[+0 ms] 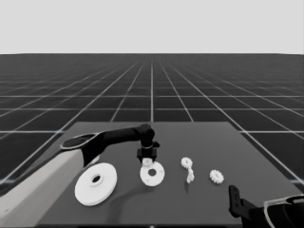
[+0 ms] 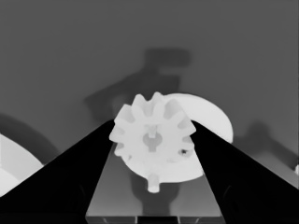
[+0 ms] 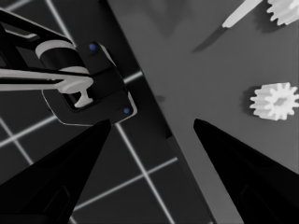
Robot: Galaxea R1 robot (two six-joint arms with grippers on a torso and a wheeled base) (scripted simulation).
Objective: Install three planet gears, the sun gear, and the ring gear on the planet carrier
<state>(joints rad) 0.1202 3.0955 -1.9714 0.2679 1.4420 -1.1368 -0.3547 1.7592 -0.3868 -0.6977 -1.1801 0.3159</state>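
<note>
My left gripper (image 1: pixel 147 160) has reached in from the left and is shut on a small toothed planet gear (image 2: pixel 152 135). It holds the gear over the far edge of the smaller round part (image 1: pixel 152 175), the planet carrier (image 2: pixel 210 116). Whether gear and carrier touch I cannot tell. The larger round part (image 1: pixel 96 184), the ring gear, lies flat to the carrier's left. Two more planet gears (image 1: pixel 186 162) (image 1: pixel 216 176) lie to the right. Between them lies a thin white piece (image 1: pixel 190 175). My right gripper (image 1: pixel 235 199) is parked at the lower right corner, open (image 3: pixel 152 121).
The table's front right edge (image 3: pixel 154 112) runs diagonally through the right wrist view, with dark machinery (image 3: pixel 84 88) past it over the floor grid. One gear (image 3: pixel 275 100) lies on the table near that corner. The left arm's pale part (image 1: pixel 38 190) fills the lower left.
</note>
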